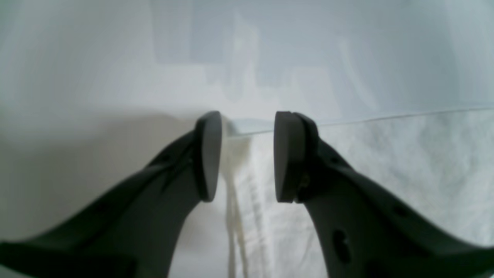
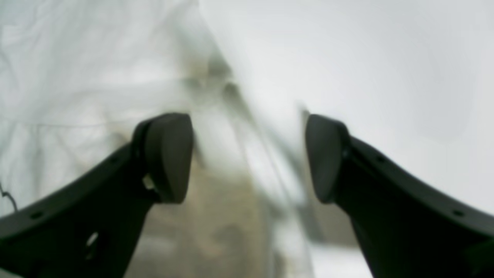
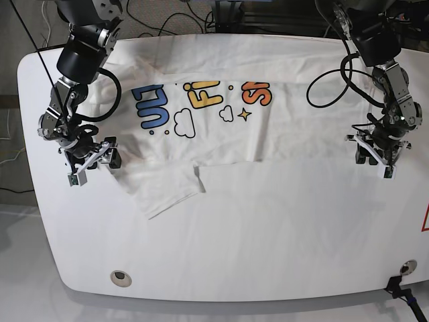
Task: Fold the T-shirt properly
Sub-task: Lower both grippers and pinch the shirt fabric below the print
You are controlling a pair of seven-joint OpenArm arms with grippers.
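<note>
The white T-shirt (image 3: 221,134) lies spread on the table with its blue, yellow and orange print facing up near the far edge. One flap is folded over and sticks out toward the front left. My right gripper (image 3: 100,155) is down at the shirt's left edge, open. In the right wrist view, blurred cloth (image 2: 69,77) runs between the wide-apart fingers of the right gripper (image 2: 247,131). My left gripper (image 3: 375,161) is low at the right side, open. In the left wrist view the left gripper (image 1: 247,127) hovers over a straight edge of textured cloth (image 1: 405,173), with nothing pinched.
The white tabletop (image 3: 268,241) stretches bare toward the front. A round hole (image 3: 120,276) sits near its front left corner and a small fitting (image 3: 402,285) at the front right. Black cables (image 3: 174,17) trail behind the far edge.
</note>
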